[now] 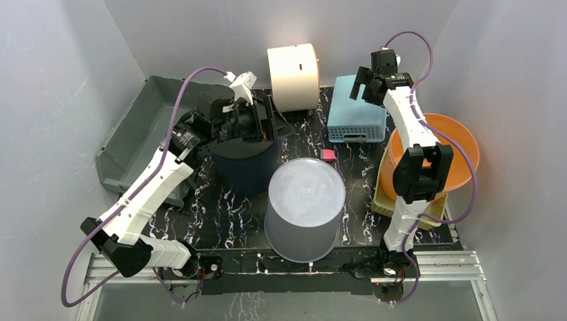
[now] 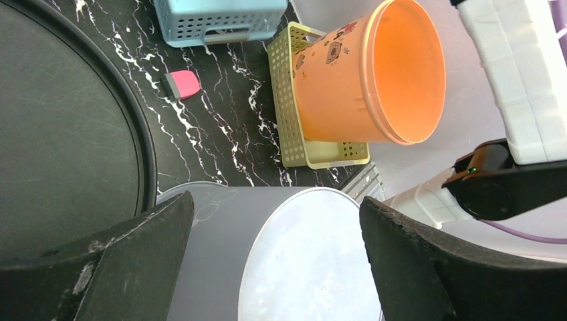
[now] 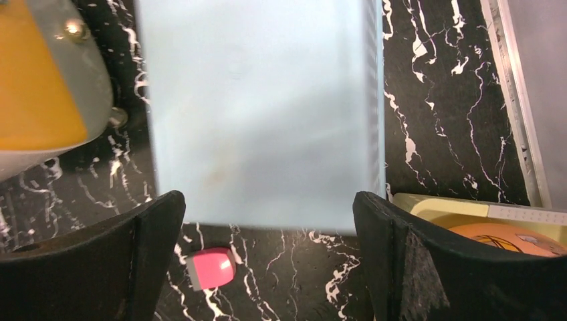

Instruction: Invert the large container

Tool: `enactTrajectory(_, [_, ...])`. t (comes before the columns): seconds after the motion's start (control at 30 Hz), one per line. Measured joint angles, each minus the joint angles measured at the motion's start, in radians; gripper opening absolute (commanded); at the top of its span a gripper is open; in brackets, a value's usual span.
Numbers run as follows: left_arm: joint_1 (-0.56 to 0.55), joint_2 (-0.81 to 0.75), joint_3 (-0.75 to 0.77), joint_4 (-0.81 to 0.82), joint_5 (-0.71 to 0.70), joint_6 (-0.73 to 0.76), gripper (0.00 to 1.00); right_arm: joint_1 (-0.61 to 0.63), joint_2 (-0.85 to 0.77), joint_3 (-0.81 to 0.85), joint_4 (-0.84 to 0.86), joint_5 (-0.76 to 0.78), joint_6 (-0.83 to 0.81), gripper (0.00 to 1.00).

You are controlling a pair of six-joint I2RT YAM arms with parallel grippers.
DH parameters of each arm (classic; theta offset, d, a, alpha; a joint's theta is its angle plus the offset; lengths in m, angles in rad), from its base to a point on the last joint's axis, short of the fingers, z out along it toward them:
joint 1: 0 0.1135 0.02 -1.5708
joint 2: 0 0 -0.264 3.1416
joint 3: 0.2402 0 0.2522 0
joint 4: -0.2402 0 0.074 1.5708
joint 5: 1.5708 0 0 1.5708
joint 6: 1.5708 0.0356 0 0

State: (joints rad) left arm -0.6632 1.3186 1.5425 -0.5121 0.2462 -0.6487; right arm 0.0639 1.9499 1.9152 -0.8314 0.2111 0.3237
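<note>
**Operator:** Item count, left to right?

**Technician:** One grey bin (image 1: 130, 144) at the left edge of the black marbled table (image 1: 220, 214). Four round vessels:
- one dark blue bucket (image 1: 244, 170), flat face up
- one large grey container (image 1: 304, 207)
- one cream drum (image 1: 293, 77) lying on its side at the back
- one orange bucket (image 1: 461, 150) tilted inside a yellow basket (image 1: 384, 200)

One light-blue basket (image 1: 358, 110) lies base-up. One small pink item (image 1: 327, 155) lies just in front of it.

**Operator:** Location of the large grey container?

**Technician:** Centre front, between the two arm bases and just beside the dark blue bucket. Its closed flat face is up.

**Operator:** Arm poses?

**Technician:** The left arm runs diagonally from its base up and to the right. The left gripper (image 1: 264, 124) sits over the dark blue bucket. Its jaws are spread wide with nothing between them. The right arm stands tall, its elbow above the orange bucket. The right gripper (image 1: 364, 83) hangs above the light-blue basket, facing down. Its jaws are also spread, holding nothing.
</note>
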Motion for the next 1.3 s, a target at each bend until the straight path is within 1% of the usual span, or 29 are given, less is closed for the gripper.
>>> enactTrajectory(0.1, [0.000, 0.000, 0.000, 0.007, 0.005, -0.002, 0.94, 0.004, -0.045, 0.018, -0.033, -0.014, -0.002, 0.98])
enactTrajectory(0.27, [0.000, 0.000, -0.004, 0.015, 0.006, -0.005, 0.94, 0.004, -0.069, 0.103, -0.095, -0.021, -0.005, 0.98])
enactTrajectory(0.33, [0.000, 0.000, -0.012, 0.022, 0.009, -0.006, 0.94, 0.004, -0.127, 0.095, -0.132, -0.029, -0.008, 0.98])
enactTrajectory(0.4, [0.000, 0.000, -0.024, 0.035, 0.012, -0.008, 0.94, 0.005, -0.217, 0.061, -0.150, -0.031, -0.009, 0.98])
enactTrajectory(0.43, [0.000, 0.000, -0.035, 0.043, 0.017, -0.010, 0.93, 0.005, -0.336, 0.011, -0.155, -0.031, -0.009, 0.98])
enactTrajectory(0.47, [0.000, 0.000, -0.045, 0.049, 0.023, -0.013, 0.93, 0.005, -0.416, -0.018, -0.160, -0.027, -0.009, 0.98])
enactTrajectory(0.5, [0.000, 0.001, -0.053, 0.056, 0.032, -0.015, 0.93, 0.005, -0.565, -0.061, -0.161, -0.008, -0.010, 0.98])
enactTrajectory(0.53, [0.000, 0.003, -0.055, 0.057, 0.035, -0.017, 0.94, 0.006, -0.639, -0.093, -0.159, 0.018, -0.012, 0.98])
enactTrajectory(0.6, [0.000, 0.003, -0.056, 0.065, 0.040, -0.017, 0.94, 0.006, -0.781, -0.240, -0.156, 0.110, -0.016, 0.96])
enactTrajectory(0.67, [0.000, 0.003, -0.069, 0.071, 0.040, -0.016, 0.94, 0.006, -0.875, -0.419, -0.180, 0.158, -0.016, 0.90])
enactTrajectory(0.7, [0.000, 0.003, -0.077, 0.072, 0.040, -0.016, 0.93, 0.005, -0.879, -0.466, -0.192, 0.160, -0.016, 0.83])
enactTrajectory(0.73, [0.000, 0.003, -0.094, 0.073, 0.043, -0.017, 0.93, 0.005, -0.864, -0.508, -0.198, 0.156, -0.017, 0.73])
enactTrajectory(0.77, [0.000, 0.004, -0.098, 0.072, 0.044, -0.017, 0.93, 0.005, -0.824, -0.531, -0.198, 0.144, -0.023, 0.61])
enactTrajectory(0.8, [0.000, 0.009, -0.099, 0.078, 0.051, -0.017, 0.93, 0.006, -0.785, -0.549, -0.190, 0.118, -0.032, 0.43])
enactTrajectory(0.83, [-0.003, 0.018, -0.098, 0.085, 0.054, -0.017, 0.93, 0.006, -0.778, -0.555, -0.190, 0.106, -0.032, 0.26])
enactTrajectory(0.9, [-0.011, 0.031, -0.089, 0.080, 0.053, -0.014, 0.93, 0.006, -0.774, -0.556, -0.189, 0.103, -0.040, 0.05])
enactTrajectory(0.93, [-0.017, 0.043, -0.078, 0.079, 0.053, -0.012, 0.93, 0.009, -0.773, -0.549, -0.184, 0.097, -0.038, 0.00])
enactTrajectory(1.0, [-0.029, 0.058, -0.064, 0.080, 0.054, -0.006, 0.93, 0.010, -0.768, -0.523, -0.190, 0.104, -0.047, 0.00])
enactTrajectory(1.03, [-0.032, 0.059, -0.063, 0.080, 0.054, -0.005, 0.93, 0.007, -0.759, -0.475, -0.216, 0.108, -0.051, 0.00])
enactTrajectory(1.13, [-0.039, 0.060, -0.051, 0.082, 0.054, -0.005, 0.94, 0.005, -0.750, -0.407, -0.240, 0.111, -0.044, 0.00])
enactTrajectory(1.3, [-0.039, 0.070, -0.038, 0.107, 0.058, -0.007, 0.94, 0.005, -0.684, -0.148, -0.300, 0.105, -0.026, 0.00])
